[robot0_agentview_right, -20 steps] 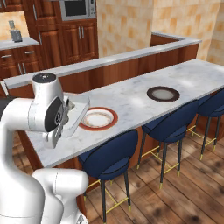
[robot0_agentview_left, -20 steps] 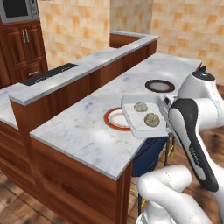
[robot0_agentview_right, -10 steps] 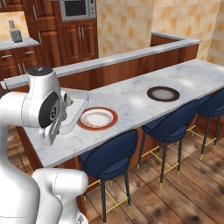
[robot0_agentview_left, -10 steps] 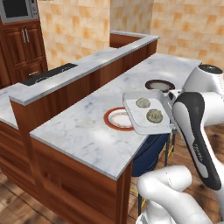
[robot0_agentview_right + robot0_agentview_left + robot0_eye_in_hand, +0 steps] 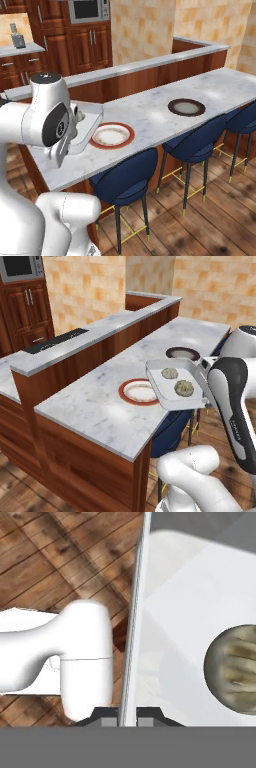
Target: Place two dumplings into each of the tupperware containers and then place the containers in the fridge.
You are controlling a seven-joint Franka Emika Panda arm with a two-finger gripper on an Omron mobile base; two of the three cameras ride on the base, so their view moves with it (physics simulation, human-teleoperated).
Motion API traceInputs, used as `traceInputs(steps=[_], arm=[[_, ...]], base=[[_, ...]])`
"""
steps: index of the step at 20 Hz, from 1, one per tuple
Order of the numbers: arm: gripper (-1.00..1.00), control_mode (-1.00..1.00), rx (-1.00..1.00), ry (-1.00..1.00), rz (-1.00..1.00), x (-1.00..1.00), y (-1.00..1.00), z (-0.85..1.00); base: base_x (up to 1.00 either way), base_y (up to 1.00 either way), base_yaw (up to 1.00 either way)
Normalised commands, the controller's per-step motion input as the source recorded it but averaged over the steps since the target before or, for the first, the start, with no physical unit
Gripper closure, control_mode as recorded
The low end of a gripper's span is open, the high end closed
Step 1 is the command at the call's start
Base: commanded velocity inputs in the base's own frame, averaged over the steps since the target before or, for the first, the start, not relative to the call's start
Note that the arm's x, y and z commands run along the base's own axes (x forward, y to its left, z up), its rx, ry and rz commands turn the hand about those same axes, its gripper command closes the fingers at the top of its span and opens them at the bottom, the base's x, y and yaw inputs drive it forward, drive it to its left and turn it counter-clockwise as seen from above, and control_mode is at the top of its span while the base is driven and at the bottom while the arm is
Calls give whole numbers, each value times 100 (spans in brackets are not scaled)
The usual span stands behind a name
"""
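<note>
My gripper (image 5: pixel 127 715) is shut on the thin side rim of the white tupperware container (image 5: pixel 168 397), which hangs level above the counter's near edge. Two greyish-beige dumplings lie in it: one (image 5: pixel 170 373) toward the far side, the other (image 5: pixel 184 388) nearer my arm. In the hand view the container's white floor (image 5: pixel 200 602) runs up the right side, with one dumpling (image 5: pixel 233 668) at the right edge. In the right base view my arm hides most of the container (image 5: pixel 90 126). The fridge is out of view.
A red-rimmed round plate (image 5: pixel 137 392) sits on the marble counter (image 5: pixel 95 406) just left of the held container. A dark brown-rimmed plate (image 5: pixel 182 352) lies further along. Blue bar stools (image 5: pixel 127 181) line the counter's front. A raised ledge (image 5: pixel 90 336) backs the counter.
My arm has swung slightly to the right in the left base view, carrying the white container with both dumplings a little away from the red-rimmed plate. The grip stays shut.
</note>
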Motion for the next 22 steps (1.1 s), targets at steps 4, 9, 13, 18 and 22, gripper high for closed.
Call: traceInputs(steps=[4, 9, 13, 18, 22], arm=[[100, -100, -3, 0, 0, -49, -2, 14], [100, -100, 0, 0, 0, -4, -12, 9], [100, 100, 0, 0, 0, 0, 0, 0], [100, 100, 0, 0, 0, 0, 0, 0], [100, 100, 0, 0, 0, 0, 0, 0]], base=[[0, 0, 0], [0, 0, 0], [-52, 22, 18], [-96, 97, 52], [-100, 100, 40]])
